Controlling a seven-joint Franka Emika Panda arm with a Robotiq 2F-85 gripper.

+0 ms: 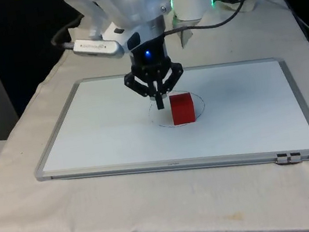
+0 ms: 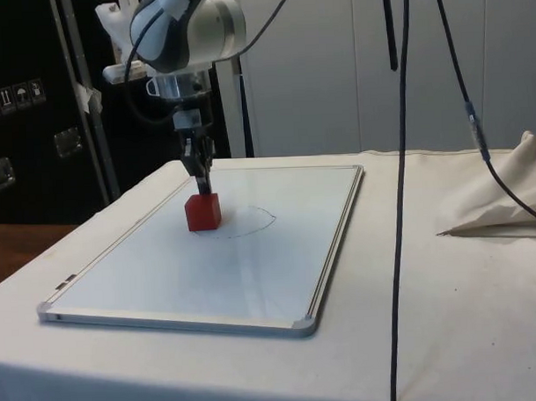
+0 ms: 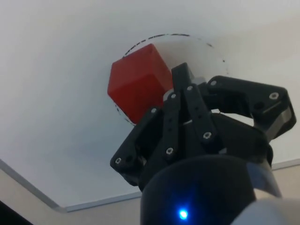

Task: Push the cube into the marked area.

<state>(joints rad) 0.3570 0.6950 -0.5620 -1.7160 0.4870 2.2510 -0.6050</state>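
Sitting just beside the closed hand (image 1: 159,103), red cube (image 1: 182,108).

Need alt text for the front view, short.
A red cube sits inside a circle drawn on a whiteboard, with the shut gripper just beside it on the view's left. The board lies on a white-clothed table.
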